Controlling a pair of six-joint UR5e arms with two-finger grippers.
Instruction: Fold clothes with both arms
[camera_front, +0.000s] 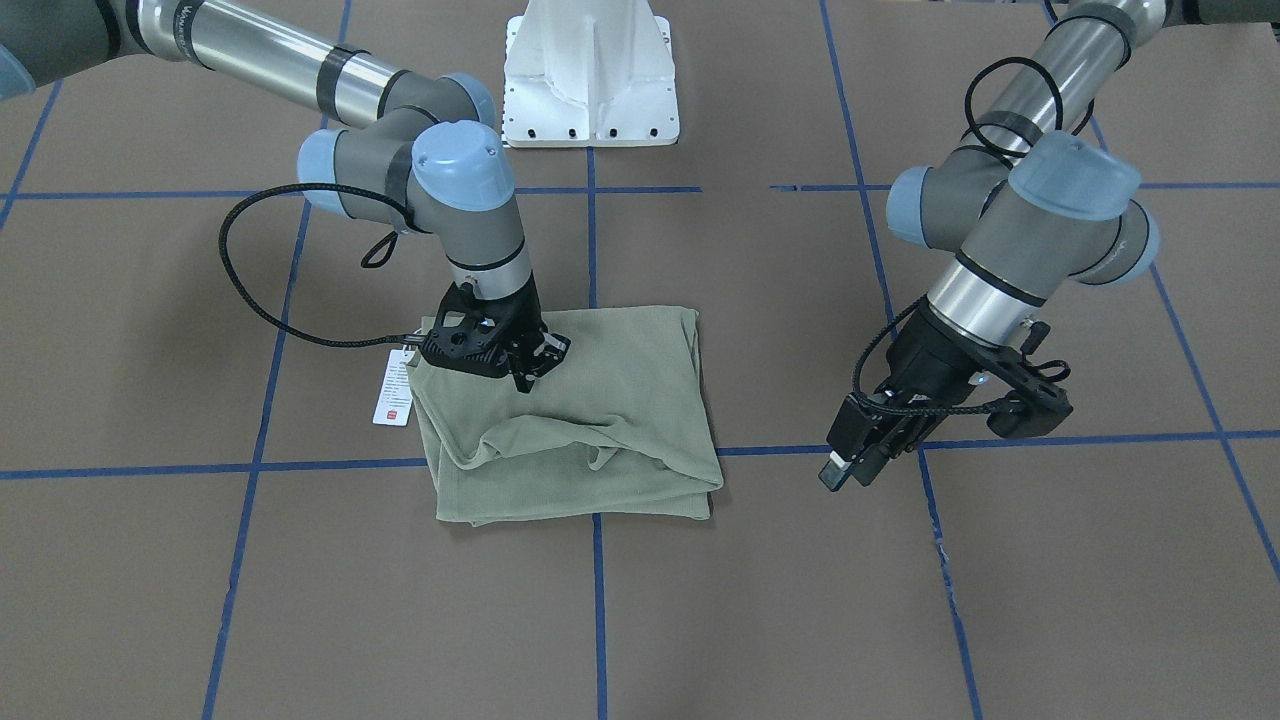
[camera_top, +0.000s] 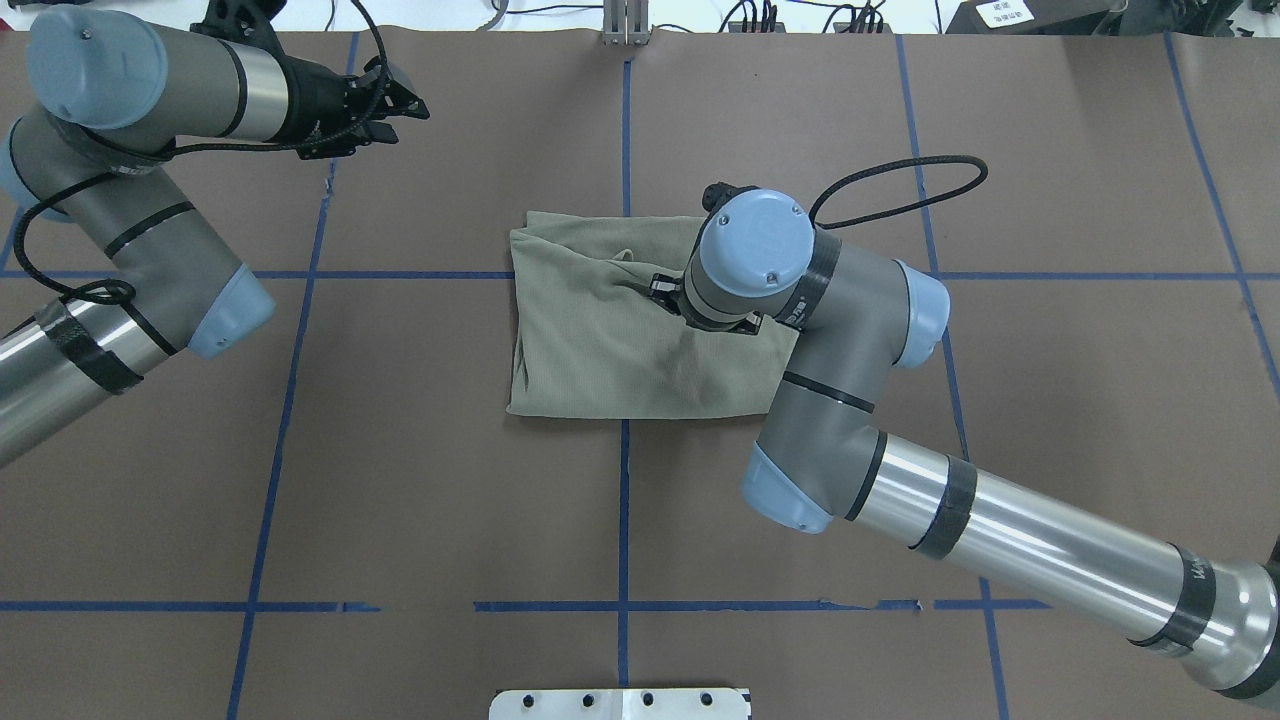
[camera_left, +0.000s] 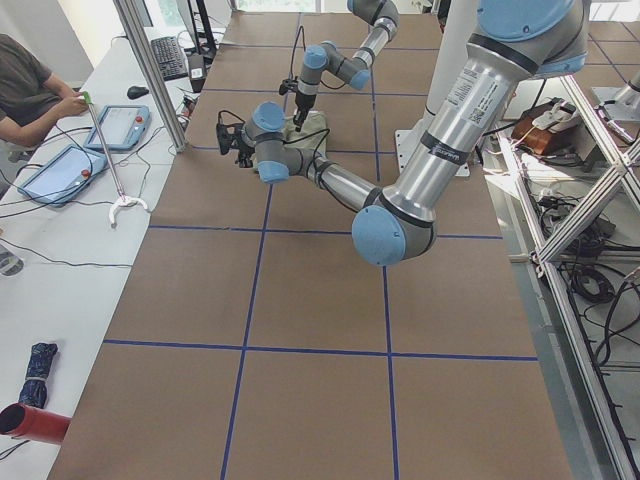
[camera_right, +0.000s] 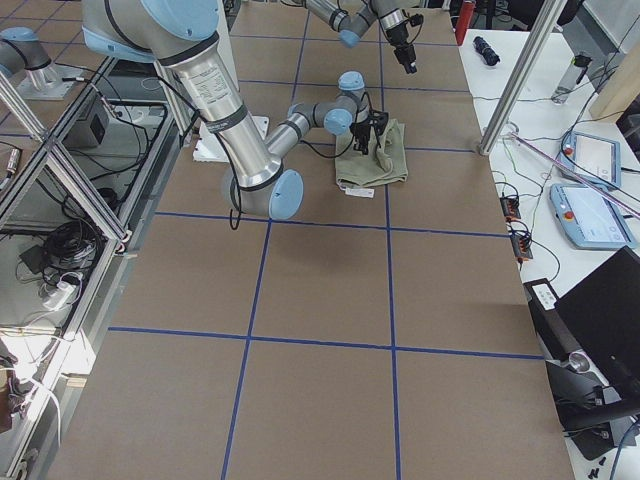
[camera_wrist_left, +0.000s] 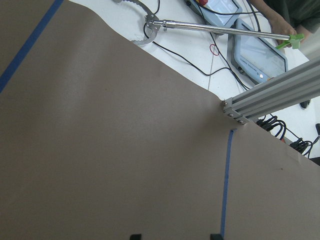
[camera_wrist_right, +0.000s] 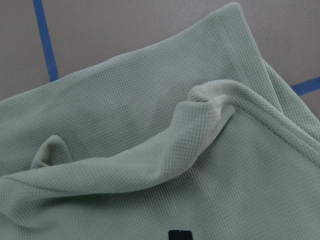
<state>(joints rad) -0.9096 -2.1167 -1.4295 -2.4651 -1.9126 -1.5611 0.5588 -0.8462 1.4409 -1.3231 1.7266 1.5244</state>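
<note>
Shirt (camera_front: 610, 400): folded bundle at table centre, top layer ridged. Right gripper (camera_front: 526, 378): tips seemingly together on the cloth, pinch unclear. Left gripper (camera_front: 848, 470): parted, empty, well apart. Advice: flatten the ridge before creasing.

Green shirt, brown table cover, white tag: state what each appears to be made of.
Green shirt: soft knit fabric, likely cotton-type, matte; a fine waffle grid of stitches and limp rolled folds show. Brown table cover: seemingly paper or thin board, matte and flat, crossed by blue tape lines. White tag: probably printed card; it lies flat with crisp edges.
</note>
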